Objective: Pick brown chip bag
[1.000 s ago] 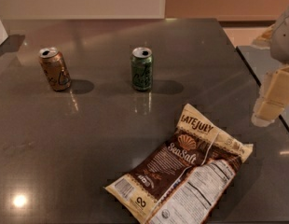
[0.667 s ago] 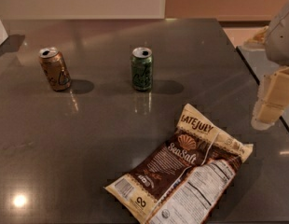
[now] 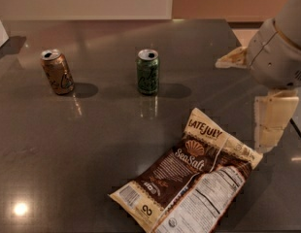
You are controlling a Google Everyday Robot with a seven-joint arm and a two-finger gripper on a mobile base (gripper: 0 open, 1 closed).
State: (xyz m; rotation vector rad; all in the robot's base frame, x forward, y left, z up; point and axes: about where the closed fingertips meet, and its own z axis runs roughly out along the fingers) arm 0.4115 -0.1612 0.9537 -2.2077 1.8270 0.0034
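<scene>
The brown chip bag (image 3: 189, 181) lies flat on the dark table at the front right. It is dark brown with cream ends, "Late July Sea Salt" lettering and a white nutrition panel at its near end. My gripper (image 3: 241, 106) hangs at the right edge of the view, above and just right of the bag's far end. Its two cream fingers (image 3: 269, 123) are spread wide apart and hold nothing. It is apart from the bag.
A green can (image 3: 148, 72) stands upright at the table's (image 3: 92, 144) middle, behind the bag. A brown can (image 3: 57, 72) stands at the left, slightly tilted. A white object sits at the far left edge. The table's right edge runs under the gripper.
The gripper has moved left and further into view, closer to the bag's far end. The bag and cans have not moved.
</scene>
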